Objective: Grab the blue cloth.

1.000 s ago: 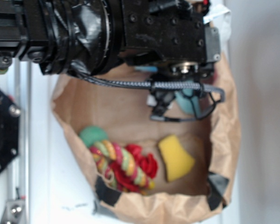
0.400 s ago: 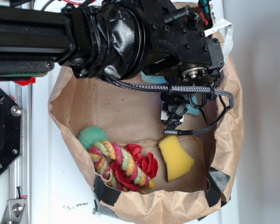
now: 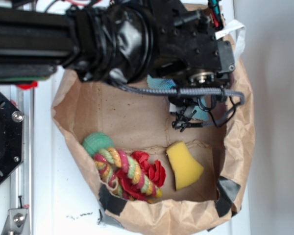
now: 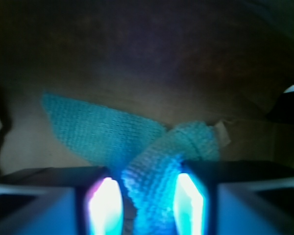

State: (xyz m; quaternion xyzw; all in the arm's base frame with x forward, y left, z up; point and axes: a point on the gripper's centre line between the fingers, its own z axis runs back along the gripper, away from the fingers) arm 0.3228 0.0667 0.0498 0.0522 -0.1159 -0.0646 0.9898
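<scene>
In the wrist view the blue cloth (image 4: 98,132) lies on the brown floor of a paper-lined box. One fold of it rises between the two lit pads of my gripper (image 4: 147,205). The fold fills nearly the whole gap and touches the right pad (image 4: 188,205), but the gripper is not shut on the cloth. From the exterior view only teal patches of the cloth (image 3: 204,113) show beneath the black arm (image 3: 137,39), at the box's far right; the fingers themselves are hidden there.
A yellow sponge wedge (image 3: 183,165) lies just in front of the gripper. A multicoloured rope toy (image 3: 130,174) with a green ball (image 3: 98,143) sits front left. Crumpled paper walls (image 3: 240,132) ring the box. A braided cable (image 3: 206,91) loops under the wrist.
The arm came down into the box over the cloth, then held its place. The dangling cable end has risen away from the sponge.
</scene>
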